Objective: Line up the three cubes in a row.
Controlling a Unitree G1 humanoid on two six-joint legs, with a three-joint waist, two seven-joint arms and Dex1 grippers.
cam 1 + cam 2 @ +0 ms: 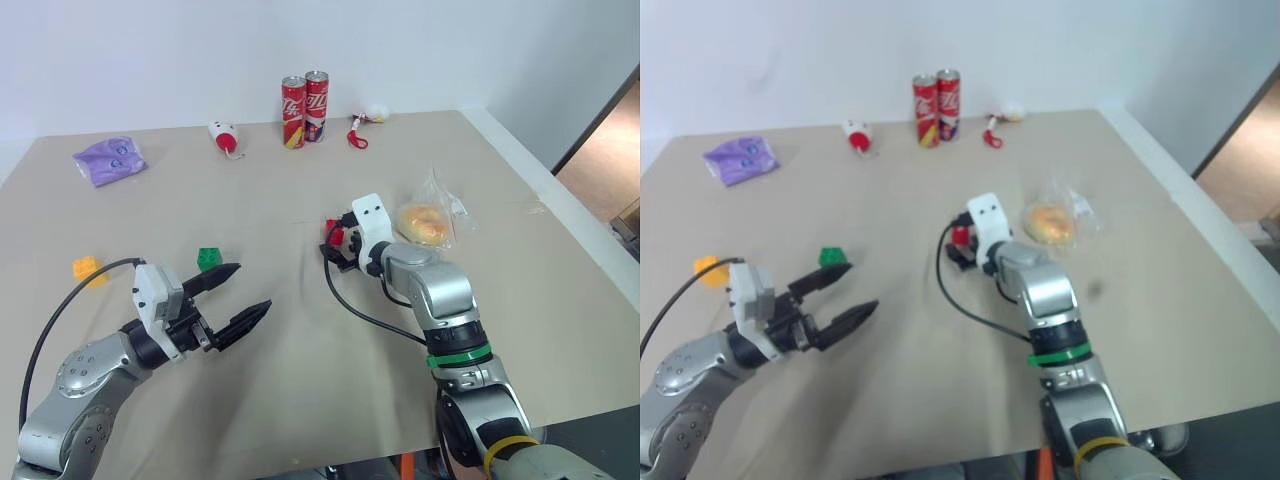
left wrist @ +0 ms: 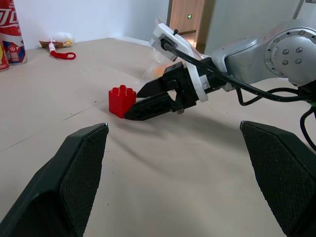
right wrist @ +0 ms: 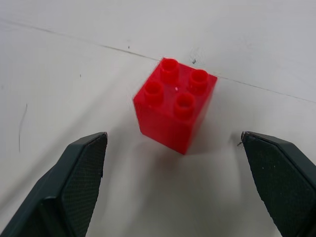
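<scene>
Right gripper [image 2: 136, 102], fingers spread wide and empty, angled down at the red cube [image 3: 175, 104], which stands upright on the table [image 1: 300, 360], studs up, just ahead of the fingertips and between their lines of approach; no contact is visible. Left gripper [image 1: 240, 297], likewise wide open and holding nothing, hovers above the table near the green cube [image 1: 209, 258]. The yellow-orange cube [image 1: 87, 268] lies further to the robot's left, well apart from the red one.

Risk, as judged from this pose: the red cube sits corner-on to the fingers rather than square, so a closing grip could catch two edges, twist the block or squirt it out sideways. A low approach could also nudge it forward before the fingers close. The wrapped bun [image 1: 424, 222] lies just beside the right wrist; its loose plastic could be brushed as the arm swings. The three cubes are not yet in a row.
</scene>
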